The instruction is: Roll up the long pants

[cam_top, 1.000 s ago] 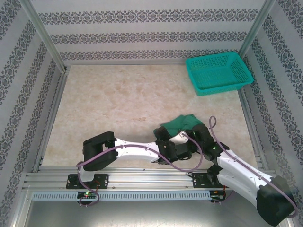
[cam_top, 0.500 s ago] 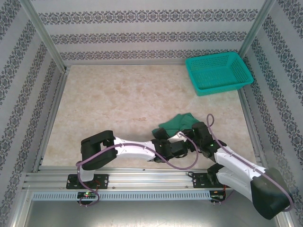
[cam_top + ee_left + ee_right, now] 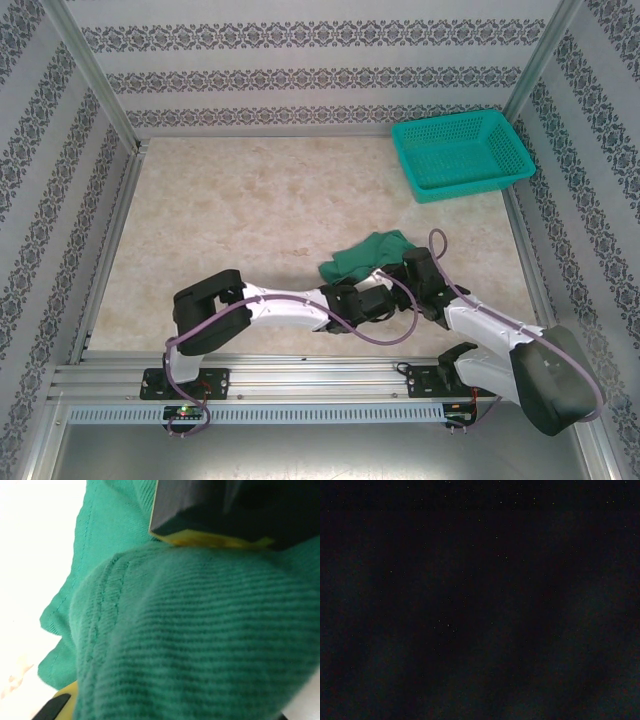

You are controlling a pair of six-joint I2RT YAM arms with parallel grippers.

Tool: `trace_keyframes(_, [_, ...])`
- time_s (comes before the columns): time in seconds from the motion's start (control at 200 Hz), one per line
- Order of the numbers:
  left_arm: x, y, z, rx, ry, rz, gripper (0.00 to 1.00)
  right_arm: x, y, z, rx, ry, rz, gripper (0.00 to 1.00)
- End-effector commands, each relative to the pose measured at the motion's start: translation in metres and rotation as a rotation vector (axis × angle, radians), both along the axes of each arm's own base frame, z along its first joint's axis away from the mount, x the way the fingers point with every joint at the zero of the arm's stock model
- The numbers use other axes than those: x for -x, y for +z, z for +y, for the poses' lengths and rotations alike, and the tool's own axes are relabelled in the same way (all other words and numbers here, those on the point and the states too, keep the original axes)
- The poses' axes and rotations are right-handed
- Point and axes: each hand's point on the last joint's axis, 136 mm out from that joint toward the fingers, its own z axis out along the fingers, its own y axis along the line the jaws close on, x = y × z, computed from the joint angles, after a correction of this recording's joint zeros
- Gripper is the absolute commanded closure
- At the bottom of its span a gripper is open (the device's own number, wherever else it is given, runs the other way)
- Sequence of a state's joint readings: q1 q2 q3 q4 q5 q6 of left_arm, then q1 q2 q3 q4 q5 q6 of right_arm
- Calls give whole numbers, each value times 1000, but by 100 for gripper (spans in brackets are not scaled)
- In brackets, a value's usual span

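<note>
So the long pants [image 3: 362, 254] sit as a scrunched dark green bundle on the near right part of the table [image 3: 230, 210], just in front of the two wrists and well apart from the teal basket [image 3: 460, 155] in the far right corner. It looks more like a lumpy wad than a tidy roll, with a flat flap sticking out toward the far left. The left gripper [image 3: 380, 295] comes in from the near side. Its wrist cam shows a fat ribbed fold bulging between a yellow-edged black finger [image 3: 200, 505] up top and another down in the corner, so I'd call those jaws clamped on the fabric. The right gripper [image 3: 412, 268] is buried right against the bundle on its right side. Its own cam is just black, probably pressed into cloth, so I honestly can't tell whether its jaws are apart or closed. What could go wrong: the left grip has a thick bunch, not a clean edge, so turning it over may just drag the whole wad instead of rolling it. The loose flap could also flop out and undo things. The two wrists are really close too, so they could bump or snag that purple cable.
</note>
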State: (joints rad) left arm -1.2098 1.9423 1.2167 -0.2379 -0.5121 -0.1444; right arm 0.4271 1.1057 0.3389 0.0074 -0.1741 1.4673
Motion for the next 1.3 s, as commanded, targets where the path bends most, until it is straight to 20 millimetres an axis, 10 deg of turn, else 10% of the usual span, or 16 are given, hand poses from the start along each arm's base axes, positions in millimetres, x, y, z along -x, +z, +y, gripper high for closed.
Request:
trace_keyframes(0.0, [34,-51,35,-127,-133,248,100,32,-3,11,-10,155,145,97])
trace_keyframes(0.095, [41,-32,39,-77,-138,304,100,24,4,4,10,151,134,93])
trace_keyframes(0.225, [46,-14,38,0,-151,377,100,13,6,-2,23,165,143,29])
trace_keyframes(0.315, [50,-5,36,111,-153,478,100,5,12,-1,20,206,130,3])
trace_keyframes(0.764, [40,46,34,615,-126,849,100,-26,77,-21,-11,182,-94,2])
trace_keyframes(1.294, [11,-5,42,850,158,1128,100,16,73,8,-100,360,19,2])
